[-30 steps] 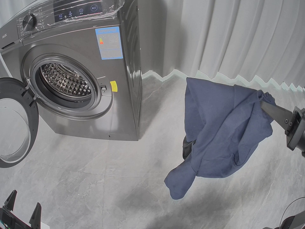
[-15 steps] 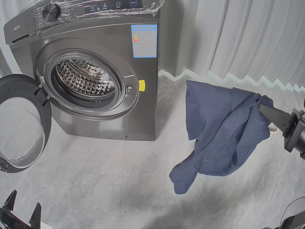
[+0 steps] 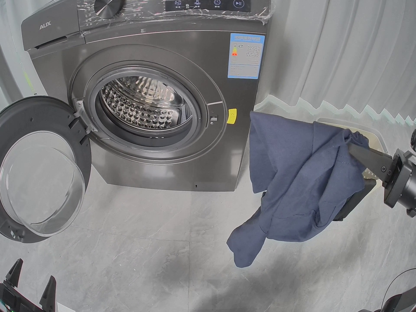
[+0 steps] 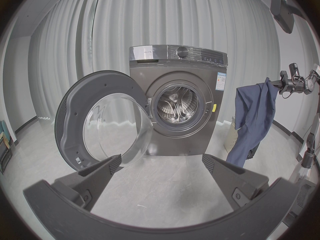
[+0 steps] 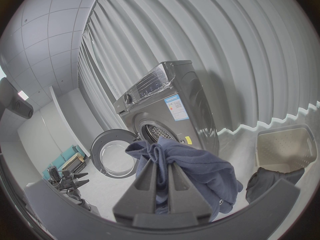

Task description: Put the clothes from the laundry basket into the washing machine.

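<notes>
While right claw (image 3: 352, 146) grips blue garment (image 3: 299, 174) | left claw (image 3: 34, 273) spread | washer door (image 3: 26, 118) open | basket (image 5: 285, 149) behind garment

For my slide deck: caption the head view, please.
Right gripper holds a dark blue cloth garment beside the grey front-loading washing machine, door open.

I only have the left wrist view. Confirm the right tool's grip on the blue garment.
Observer: In the right wrist view, the right tool is shut on the blue garment, with a fold pinched between both fingers.
Operator: Now report what's in the laundry basket.
Observer: One dark garment drapes over the near rim of the laundry basket. The part of the inside that shows looks bare.
</notes>
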